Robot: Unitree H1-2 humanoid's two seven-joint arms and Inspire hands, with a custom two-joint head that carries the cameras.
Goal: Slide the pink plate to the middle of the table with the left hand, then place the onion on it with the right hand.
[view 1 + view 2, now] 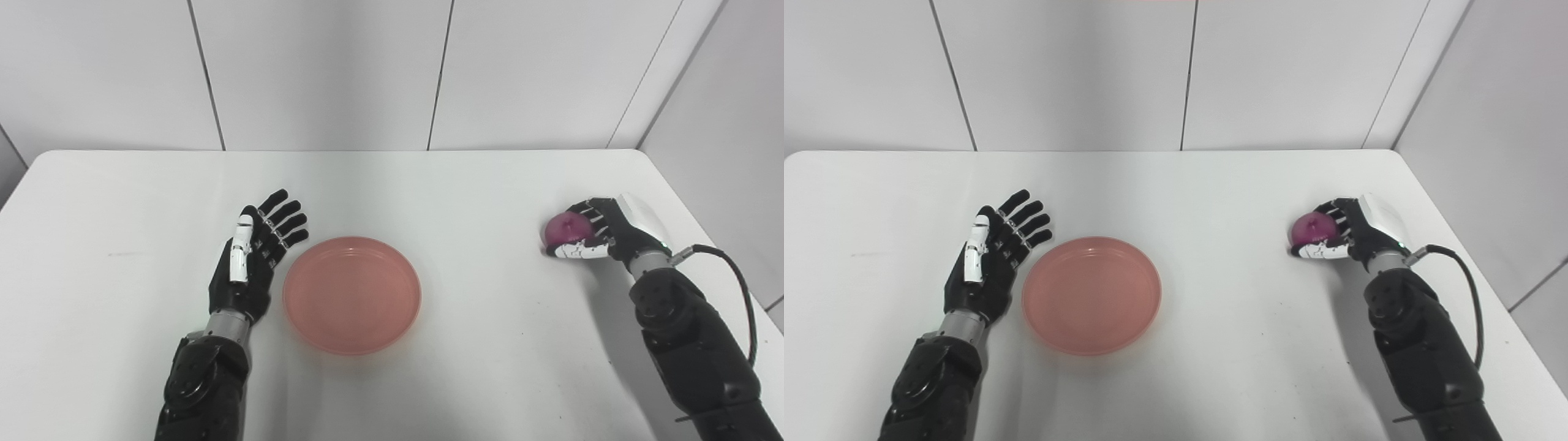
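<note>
A lab-like test booth: a plain white table point(392, 184) enclosed by bare white wall panels point(318, 73).

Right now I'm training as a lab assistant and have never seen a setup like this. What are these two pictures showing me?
Both pictures come from two cameras side by side on a humanoid robot's head, looking down at a white table, so they show the same scene from slightly different spots. The black arms entering from the bottom are the robot's own. Its left hand lies open, fingers spread, just beside a pink plate near the table's middle; whether it touches the rim is hard to tell. The plate holds nothing. Far to the right, the right hand is closed around a purple onion, low at the table surface. Nothing else lies on the table.
</note>
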